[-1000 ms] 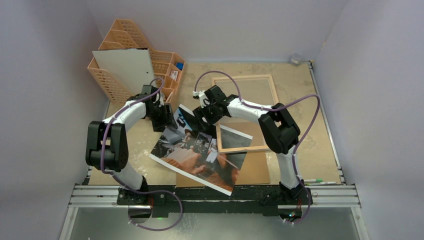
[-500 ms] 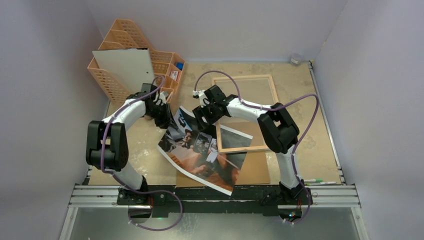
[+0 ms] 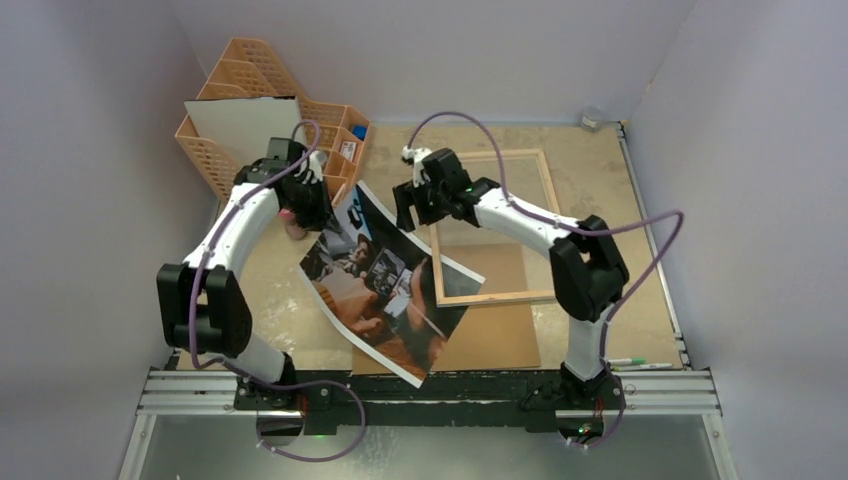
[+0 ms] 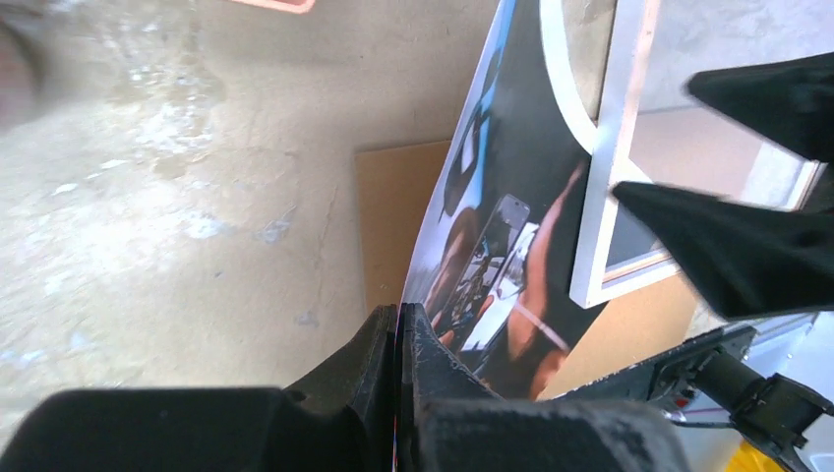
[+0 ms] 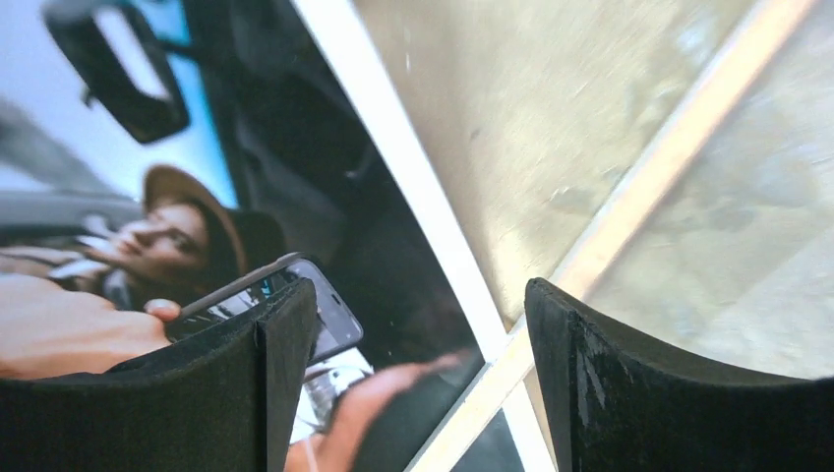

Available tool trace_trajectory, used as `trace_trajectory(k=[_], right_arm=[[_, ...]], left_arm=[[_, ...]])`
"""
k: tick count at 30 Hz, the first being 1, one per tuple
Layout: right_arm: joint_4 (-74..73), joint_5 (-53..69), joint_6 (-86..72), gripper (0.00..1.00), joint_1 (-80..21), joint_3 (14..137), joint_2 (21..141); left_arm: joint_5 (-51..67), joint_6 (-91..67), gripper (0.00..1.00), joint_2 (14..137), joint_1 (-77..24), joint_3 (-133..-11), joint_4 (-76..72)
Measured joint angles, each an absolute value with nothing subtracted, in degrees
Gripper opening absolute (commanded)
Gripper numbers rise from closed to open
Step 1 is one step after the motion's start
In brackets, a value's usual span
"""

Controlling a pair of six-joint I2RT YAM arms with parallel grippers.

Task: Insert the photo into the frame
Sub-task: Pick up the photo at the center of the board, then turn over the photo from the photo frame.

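since a second ago the left gripper [image 4: 398, 320] has gone from parted to pressed together on the photo [image 3: 380, 290], and its arm has drawn back toward the peach file organiser [image 3: 235, 75], taking the print's far-left edge with it. the photo has swung and tipped: that pinched edge now stands raised off the table [image 3: 620, 200], while the sheet slopes down toward the near side. the right gripper [image 5: 418, 300] has pulled up and away toward the far side, off the picture it was crowding before. seen from the left wrist, the two dark fingers meet flat on the print's edge with the paper between them, and the glossy face runs away from them, showing the phone screen and orange-tan arms. from above, the photo's right corner lies under the left near corner of the frame [image 3: 500, 296], which rests flat on the table with its pane showing, and the print's near corner reaches past the brown fibreboard sheet [image 3: 495, 335] that lies under the frame's near end. the right gripper's jaws stand wide apart with nothing between them; it hangs above the photo's white far border and the frame's left rail, both visible in the gap from the right wrist, along with the capped person's face at the left.
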State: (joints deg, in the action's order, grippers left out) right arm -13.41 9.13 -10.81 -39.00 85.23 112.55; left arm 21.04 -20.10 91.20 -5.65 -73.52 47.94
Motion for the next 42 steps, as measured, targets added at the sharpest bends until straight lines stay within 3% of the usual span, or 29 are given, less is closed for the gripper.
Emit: trace_trajectory(k=[9, 15, 24, 31, 42], right_arm=[[-2.4, 5.9, -17.4, 0.97, -34.3, 85.1, 99.9], [2.5, 16.8, -18.5, 0.98, -30.2, 88.5, 99.5], [7.5, 35.2, -16.2, 0.99, -27.0, 90.7, 93.9], [10.0, 38.8, -14.9, 0.99, -24.3, 84.4, 83.9], [10.6, 40.8, -12.5, 0.98, -22.0, 81.3, 82.3]], left_arm=[[16.2, -18.3, 0.00, 74.4, -5.7, -79.7, 52.1], [18.9, -18.2, 0.00, 66.4, -5.7, -81.9, 51.5], [26.1, -18.5, 0.00, 71.2, -5.7, -96.7, 49.8], [30.6, -19.5, 0.00, 78.8, -5.6, -108.6, 49.8], [36.1, -18.4, 0.00, 82.1, -5.7, -109.4, 50.2]])
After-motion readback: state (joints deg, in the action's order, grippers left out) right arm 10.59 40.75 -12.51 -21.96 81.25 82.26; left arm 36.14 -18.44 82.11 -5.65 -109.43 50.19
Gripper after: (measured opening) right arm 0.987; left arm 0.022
